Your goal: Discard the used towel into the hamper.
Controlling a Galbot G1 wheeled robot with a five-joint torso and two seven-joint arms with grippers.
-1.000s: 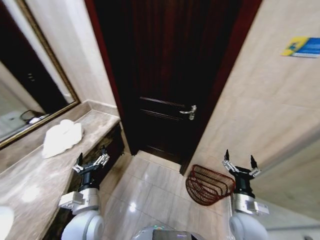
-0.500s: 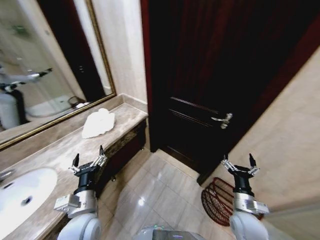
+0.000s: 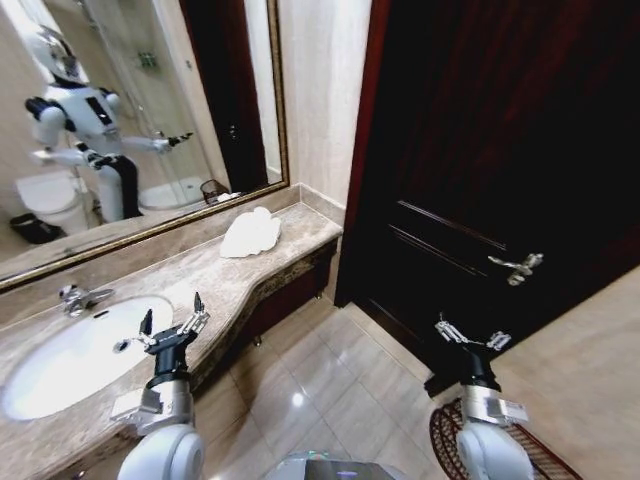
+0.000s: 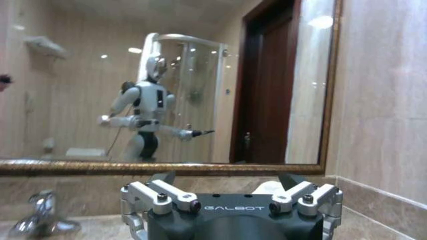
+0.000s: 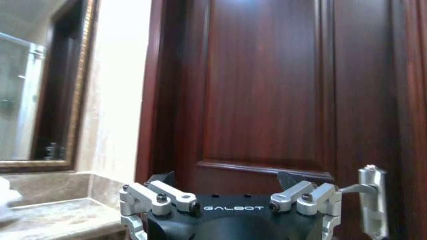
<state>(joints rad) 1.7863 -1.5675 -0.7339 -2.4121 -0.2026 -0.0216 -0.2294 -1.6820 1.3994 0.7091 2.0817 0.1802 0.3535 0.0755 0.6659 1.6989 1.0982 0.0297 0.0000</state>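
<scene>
I'm at the approach step: nothing is grasped. The towel [image 3: 251, 233] lies crumpled on the counter [image 3: 200, 290] beyond the sink [image 3: 70, 355], near the mirror [image 3: 130, 120]. My left gripper [image 3: 170, 322] hovers over the counter's front edge, fingers spread; my right gripper [image 3: 470, 337] hangs off the counter, also spread, above the hamper [image 3: 545, 455] on the floor. I judge the left arm must reach toward the towel.

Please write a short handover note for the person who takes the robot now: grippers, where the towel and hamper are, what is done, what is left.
Left gripper: open, empty, raised over the counter edge by the sink.
Right gripper: open, empty, raised in front of the door.
Towel: lying crumpled on the counter's far end, near the mirror, untouched.
Hamper: on the floor at the robot's right, partly hidden behind the right arm.
Done: nothing picked up.
Left: grasp the towel, carry it to the hamper, drop it in.
</scene>
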